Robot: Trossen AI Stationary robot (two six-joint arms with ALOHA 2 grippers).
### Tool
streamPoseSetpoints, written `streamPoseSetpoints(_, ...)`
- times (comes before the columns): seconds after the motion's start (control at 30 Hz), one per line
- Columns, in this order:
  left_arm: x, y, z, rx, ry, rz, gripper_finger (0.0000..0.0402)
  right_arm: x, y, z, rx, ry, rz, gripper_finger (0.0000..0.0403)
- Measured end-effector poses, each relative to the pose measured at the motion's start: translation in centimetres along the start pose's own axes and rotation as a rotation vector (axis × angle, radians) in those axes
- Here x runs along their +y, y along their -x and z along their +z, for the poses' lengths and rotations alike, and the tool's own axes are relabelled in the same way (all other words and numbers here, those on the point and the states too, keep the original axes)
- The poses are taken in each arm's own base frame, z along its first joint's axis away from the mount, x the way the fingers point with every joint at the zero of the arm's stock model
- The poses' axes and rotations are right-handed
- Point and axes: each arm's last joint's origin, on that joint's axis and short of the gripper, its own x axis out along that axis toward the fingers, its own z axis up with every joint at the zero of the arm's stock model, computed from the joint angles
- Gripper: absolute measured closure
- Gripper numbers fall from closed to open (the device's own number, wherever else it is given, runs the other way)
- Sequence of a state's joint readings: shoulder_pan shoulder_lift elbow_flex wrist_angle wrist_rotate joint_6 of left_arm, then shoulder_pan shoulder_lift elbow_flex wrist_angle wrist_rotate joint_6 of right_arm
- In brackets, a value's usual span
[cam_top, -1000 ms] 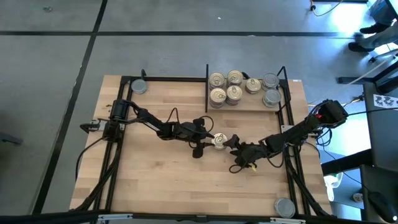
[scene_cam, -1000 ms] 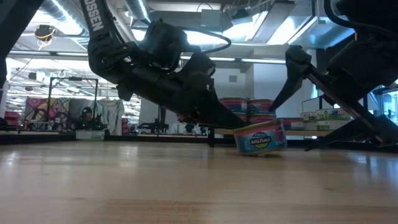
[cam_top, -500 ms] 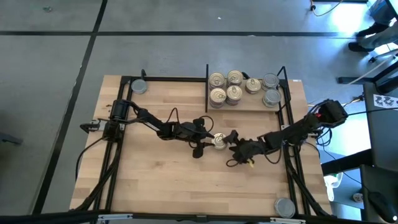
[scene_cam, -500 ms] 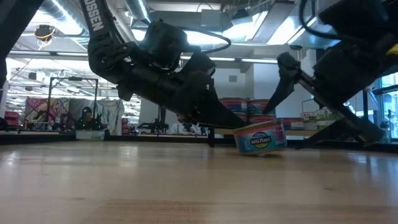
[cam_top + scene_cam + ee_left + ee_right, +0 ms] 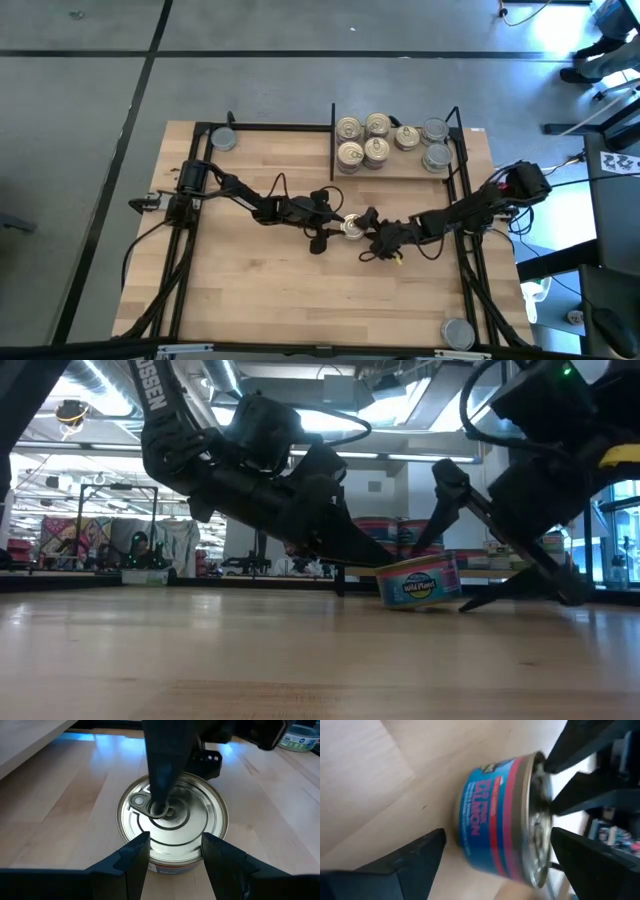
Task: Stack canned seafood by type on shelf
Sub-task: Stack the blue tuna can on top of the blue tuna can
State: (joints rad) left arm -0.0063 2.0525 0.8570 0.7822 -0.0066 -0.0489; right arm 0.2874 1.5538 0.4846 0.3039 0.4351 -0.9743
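R gripper (image 5: 366, 224) has slid in on the salmon tin (image 5: 352, 227) in the last sec, fingers wide apart, one each side, not closed yet. L gripper (image 5: 338, 227) stays clamped on that tin, mid-table, well short of the shelf (image 5: 400, 172). Looks like a handover; shelf stacking still ahead.

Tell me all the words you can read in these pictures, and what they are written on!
"SALMON": on the blue and red label of the tin in the right wrist view.
"Wild Planet": seems to be the brand on the same tin in the low view, but it is small, so not certain.
"...OSSEN": white letters on the dark robot arm, the start cut off.
The small print on the tin's label and the far shelf tins are too blurred to read.
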Motion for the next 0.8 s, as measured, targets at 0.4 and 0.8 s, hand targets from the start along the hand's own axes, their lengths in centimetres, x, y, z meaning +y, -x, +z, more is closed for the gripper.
streamPoseSetpoints(0.4,-0.01,0.00,0.07,-0.010,-0.003,-0.001,0.0226,-0.23,-0.98,0.57,0.010,0.033,-0.057,0.0059)
streamPoseSetpoints(0.8,0.07,0.04,0.21,-0.019,-0.013,0.008,0.0226,-0.37,-0.80,0.98,0.011,0.009,-0.084,0.0208)
